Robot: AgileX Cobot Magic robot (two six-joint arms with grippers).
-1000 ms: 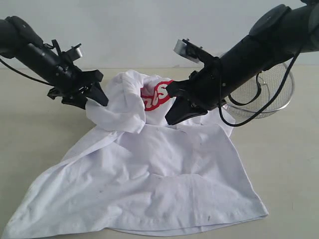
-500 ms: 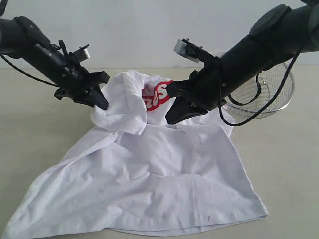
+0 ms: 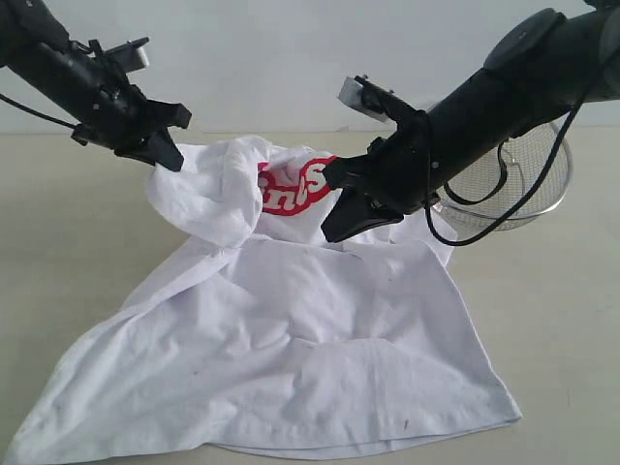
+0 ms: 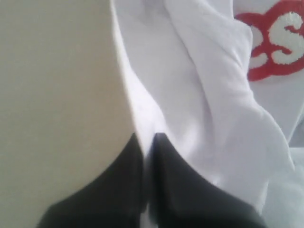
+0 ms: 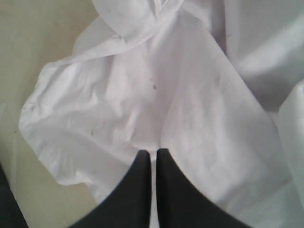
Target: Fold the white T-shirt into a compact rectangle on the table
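Table (image 3: 58,252): pale beige.
Shirt (image 3: 291,329): we judge it limp, light; pinch hems.
Left gripper (image 3: 167,160): clenches cloth between its jaws; right gripper: shut, empty.

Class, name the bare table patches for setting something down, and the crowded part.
Bare table left of the white T-shirt, and right of it, in front of the basket. Crowded back middle: left claw grips cloth, right claw hovers empty.

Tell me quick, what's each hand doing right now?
Left hand: closed, pinching a raised fold of the white T-shirt.
Right hand: closed, holding nothing, still above the white T-shirt.
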